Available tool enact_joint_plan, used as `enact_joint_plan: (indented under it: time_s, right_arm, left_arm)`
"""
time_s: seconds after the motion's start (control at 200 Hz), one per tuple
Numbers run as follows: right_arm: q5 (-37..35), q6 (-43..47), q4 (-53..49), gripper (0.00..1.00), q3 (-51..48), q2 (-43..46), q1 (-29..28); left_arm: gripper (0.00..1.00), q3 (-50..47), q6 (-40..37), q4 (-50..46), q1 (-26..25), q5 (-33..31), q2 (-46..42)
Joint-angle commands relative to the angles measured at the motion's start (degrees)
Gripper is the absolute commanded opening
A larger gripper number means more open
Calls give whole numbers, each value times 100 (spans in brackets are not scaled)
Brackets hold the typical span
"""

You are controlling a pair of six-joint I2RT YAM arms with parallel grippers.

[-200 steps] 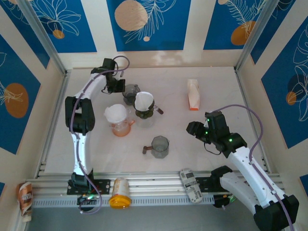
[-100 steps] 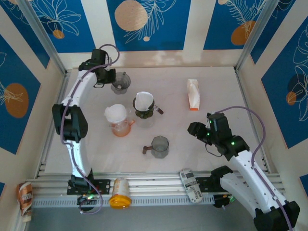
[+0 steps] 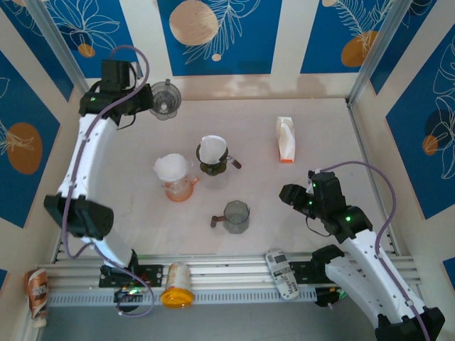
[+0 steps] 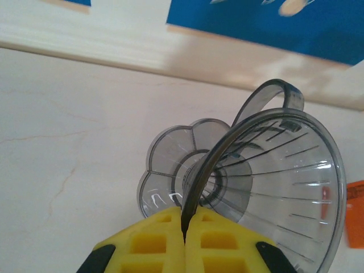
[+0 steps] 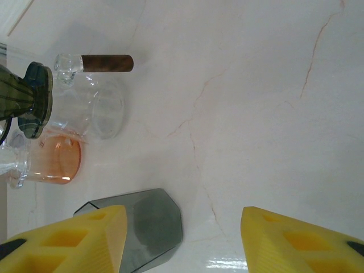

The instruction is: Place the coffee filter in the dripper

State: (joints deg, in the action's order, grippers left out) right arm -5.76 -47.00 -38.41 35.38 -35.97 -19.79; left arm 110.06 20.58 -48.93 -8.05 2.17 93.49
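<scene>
Left wrist, left fingers (image 4: 149, 245) pinch dripper (image 4: 284, 187) rim, mouth toward camera, right fingers (image 5: 94, 239) apart

We see a pale marbled table (image 3: 320, 128) with thin brown veins, boxed in by cream walls (image 3: 288, 35) bearing blue panels (image 3: 249, 42) printed with white leaves and orange circles. 2 metal posts (image 3: 61, 53) rise at the back corners. An aluminium rail (image 3: 227, 277) lines the near edge.
</scene>
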Motion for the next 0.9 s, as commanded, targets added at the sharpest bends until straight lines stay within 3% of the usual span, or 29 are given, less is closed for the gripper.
enact_joint_plan:
  time_s: [0.0,0.15,0.315,0.465,0.64,0.76,0.895]
  right_arm:
    - [49,7,-157,56,-113,140,24]
    - [73,11,-180,56,-118,181,20]
    - [143,-19,-151,56,-188,213,15]
    - [145,-37,-131,56,-289,221,8]
    - [130,-20,-116,56,-366,246,0]
    - [111,-10,-123,56,-392,241,2]
    - [93,15,-148,56,-393,253,2]
  left_arm:
    - [0,-349,449,109,-78,484,-758]
    - [0,-889,574,59,-577,579,-1540]
    - [0,-1442,699,-56,-1655,365,-2068]
    - [0,-2053,920,-22,-2733,126,-2219]
    - [0,-2675,1225,157,-3588,298,-1922]
    - [0,-2876,1332,306,-3967,380,-1628]
    - [0,-3451,1652,798,-4046,838,-1454]
